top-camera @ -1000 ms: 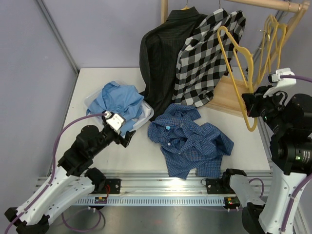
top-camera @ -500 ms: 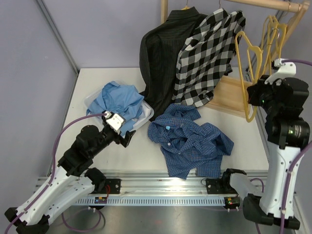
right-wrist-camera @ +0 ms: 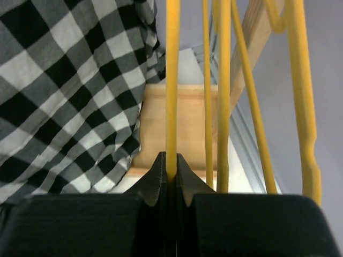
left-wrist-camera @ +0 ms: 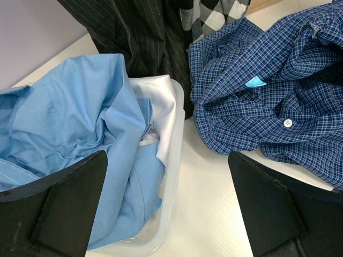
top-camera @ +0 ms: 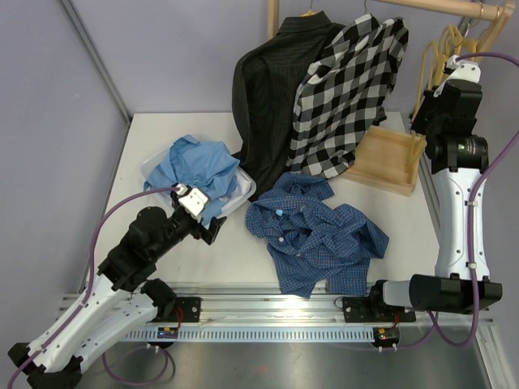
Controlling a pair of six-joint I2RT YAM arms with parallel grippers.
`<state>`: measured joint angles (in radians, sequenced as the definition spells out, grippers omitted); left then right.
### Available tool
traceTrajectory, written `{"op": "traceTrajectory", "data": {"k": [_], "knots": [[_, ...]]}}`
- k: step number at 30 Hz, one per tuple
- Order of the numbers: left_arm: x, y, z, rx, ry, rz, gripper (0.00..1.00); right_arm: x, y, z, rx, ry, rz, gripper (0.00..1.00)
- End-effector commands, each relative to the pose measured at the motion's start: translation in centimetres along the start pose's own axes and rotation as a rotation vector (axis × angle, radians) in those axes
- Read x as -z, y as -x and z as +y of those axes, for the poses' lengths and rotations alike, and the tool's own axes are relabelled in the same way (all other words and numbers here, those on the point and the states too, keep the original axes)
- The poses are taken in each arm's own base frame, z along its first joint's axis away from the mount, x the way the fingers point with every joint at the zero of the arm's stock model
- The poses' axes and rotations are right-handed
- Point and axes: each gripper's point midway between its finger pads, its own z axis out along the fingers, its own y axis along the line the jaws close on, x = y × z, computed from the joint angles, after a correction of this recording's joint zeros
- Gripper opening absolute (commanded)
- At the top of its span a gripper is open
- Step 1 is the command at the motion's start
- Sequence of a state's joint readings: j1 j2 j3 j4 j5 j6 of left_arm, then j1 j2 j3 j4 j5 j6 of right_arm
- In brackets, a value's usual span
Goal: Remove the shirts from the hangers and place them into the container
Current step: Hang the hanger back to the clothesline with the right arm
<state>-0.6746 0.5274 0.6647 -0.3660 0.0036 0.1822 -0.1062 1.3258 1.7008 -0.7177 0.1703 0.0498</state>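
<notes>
right gripper [right-wrist-camera: 170, 176]: jaws pinched on thin yellow hanger [right-wrist-camera: 171, 80], raised by the rail [top-camera: 454, 8], likely to park it | left gripper [left-wrist-camera: 169, 198]: jaws wide, empty, beside basket [left-wrist-camera: 170, 176] near table's [top-camera: 178, 126] left edge | basket: crumpled blue shirt [left-wrist-camera: 69, 123] over white shirt [left-wrist-camera: 161, 112] | small-check shirt [top-camera: 316, 231]: soft heap, table centre, not yet binned | pinstripe shirt [top-camera: 263, 89], big-check shirt [top-camera: 349, 89]: hanging at back

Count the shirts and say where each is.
5. Pinstriped shirt and big-check shirt hang at the back; blue checked shirt lies on the table; light blue shirt and white shirt are in the basket. More may be buried.
</notes>
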Motion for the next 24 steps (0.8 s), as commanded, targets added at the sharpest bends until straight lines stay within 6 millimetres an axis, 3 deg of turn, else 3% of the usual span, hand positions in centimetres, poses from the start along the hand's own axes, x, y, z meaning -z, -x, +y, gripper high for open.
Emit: {"op": "traceTrajectory", "data": {"k": [1,6,11,16,24], "knots": [[-0.2,1.4,0.5,0.013,0.021,-0.048,0.99,0.8,6.5,-0.4,-0.016,-0.082,-0.222,0.0],[-0.2,1.4,0.5,0.011,0.021,-0.049,0.99,0.0,7.6,-0.4,-0.027,-0.132,-0.257,0.0],[-0.8,1.0,-0.1,0.012,-0.007,-0.028,0.99,-2.2,7.8,-0.6,-0.027,-0.176,-0.257,0.0],[-1.1,0.5,-0.1,0.012,-0.01,-0.007,0.99,-4.5,7.1,-0.2,-0.009,-0.183,-0.235,0.0],[-1.4,0.1,-0.1,0.008,-0.011,0.009,0.99,-6.5,6.1,0.5,0.071,-0.148,-0.209,0.0]]}}
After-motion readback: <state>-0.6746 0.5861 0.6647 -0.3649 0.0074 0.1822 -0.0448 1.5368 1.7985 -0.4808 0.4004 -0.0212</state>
